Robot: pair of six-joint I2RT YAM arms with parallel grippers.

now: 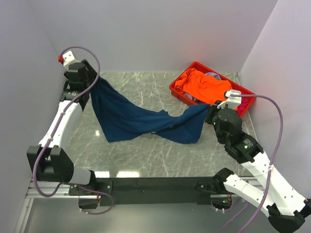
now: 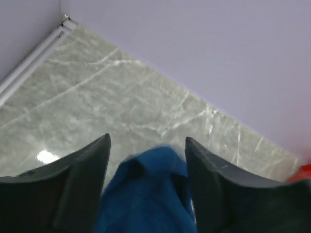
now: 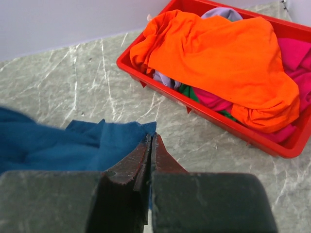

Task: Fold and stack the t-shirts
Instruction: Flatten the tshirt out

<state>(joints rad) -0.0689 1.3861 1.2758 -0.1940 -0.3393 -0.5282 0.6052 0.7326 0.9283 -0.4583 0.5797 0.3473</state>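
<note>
Navy soft rumpled t-shirt [image 1: 136, 124], corner in tight-shut right hand [image 3: 150, 140], left hand [image 2: 146, 141] spread apart.

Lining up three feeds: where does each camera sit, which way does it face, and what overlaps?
Top external: above and behind the robot, looking down at the table; left arm and right arm show, navy t-shirt between them.
Left wrist: faces the table's far-left corner; left hand open around navy cloth.
Right wrist: faces the red crate and orange t-shirt; right hand shut on the navy edge.
Shared: all see the navy t-shirt.
</note>
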